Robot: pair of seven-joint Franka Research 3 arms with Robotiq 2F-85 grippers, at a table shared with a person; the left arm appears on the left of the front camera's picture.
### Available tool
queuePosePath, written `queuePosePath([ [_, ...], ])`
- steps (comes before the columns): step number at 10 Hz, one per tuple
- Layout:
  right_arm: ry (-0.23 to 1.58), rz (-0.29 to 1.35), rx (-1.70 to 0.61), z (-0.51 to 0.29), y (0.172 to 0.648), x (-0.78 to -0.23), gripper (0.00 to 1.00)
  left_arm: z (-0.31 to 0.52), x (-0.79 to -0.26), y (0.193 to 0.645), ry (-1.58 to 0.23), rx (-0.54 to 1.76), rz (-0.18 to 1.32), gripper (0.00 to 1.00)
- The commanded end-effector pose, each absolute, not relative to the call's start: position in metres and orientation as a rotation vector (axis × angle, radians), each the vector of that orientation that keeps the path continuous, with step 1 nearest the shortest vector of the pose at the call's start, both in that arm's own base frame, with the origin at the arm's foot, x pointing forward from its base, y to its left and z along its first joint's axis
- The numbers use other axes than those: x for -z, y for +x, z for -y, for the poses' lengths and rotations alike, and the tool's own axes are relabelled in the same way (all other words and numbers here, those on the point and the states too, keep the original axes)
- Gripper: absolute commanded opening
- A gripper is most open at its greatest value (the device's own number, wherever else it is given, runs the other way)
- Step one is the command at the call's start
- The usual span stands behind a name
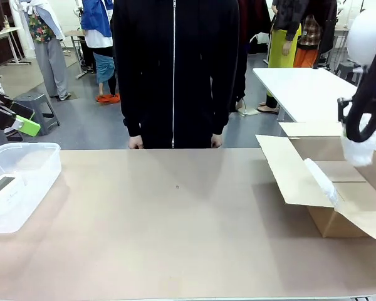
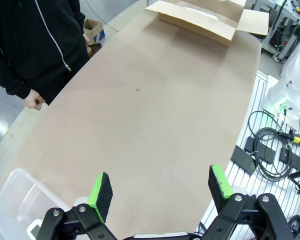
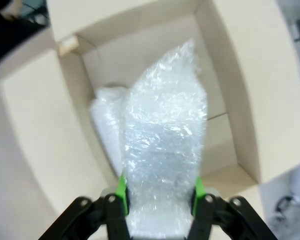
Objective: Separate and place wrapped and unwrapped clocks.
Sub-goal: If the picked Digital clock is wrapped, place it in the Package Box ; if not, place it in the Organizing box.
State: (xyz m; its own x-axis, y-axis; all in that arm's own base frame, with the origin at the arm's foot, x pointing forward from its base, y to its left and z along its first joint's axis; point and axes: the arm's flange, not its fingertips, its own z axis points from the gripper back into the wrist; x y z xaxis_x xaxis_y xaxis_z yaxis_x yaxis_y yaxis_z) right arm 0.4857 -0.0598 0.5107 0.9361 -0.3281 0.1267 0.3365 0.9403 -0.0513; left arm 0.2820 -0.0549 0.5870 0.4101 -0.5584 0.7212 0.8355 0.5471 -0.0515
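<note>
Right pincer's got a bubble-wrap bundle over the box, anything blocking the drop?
Nothing visible: the open brown cardboard box sits directly under the whitish bubble-wrap bundle in the right pincer. Another wrapped bundle already lies inside.

Nothing legible from where I stand.
A few dark letters sit on the right arm's white shell (image 1: 368, 31) at the picture's edge, cut off and too small to read.

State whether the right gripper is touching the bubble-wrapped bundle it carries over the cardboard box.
Touching. In the right wrist view, the right gripper has both green pads pressed against the sides of the bubble-wrapped bundle, above the open cardboard box.
</note>
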Motion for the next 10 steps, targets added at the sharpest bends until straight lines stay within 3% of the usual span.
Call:
queuePosePath([
  [1,-0.026,0.116,0.284,0.072,0.491,-0.479,0.53,0.055,-0.586,0.282,-0.440,0.928,0.708,1.00],
  [6,-0.026,0.046,0.266,0.071,0.501,-0.422,0.53,0.055,-0.586,0.282,-0.440,0.928,0.708,1.00],
  [7,-0.028,0.059,0.267,0.071,0.501,-0.422,1.00,0.055,-0.586,0.282,-0.440,0.928,0.708,1.00],
  [10,-0.042,0.037,0.259,0.069,0.501,-0.428,1.00,0.055,-0.586,0.282,-0.440,0.928,0.708,1.00],
])
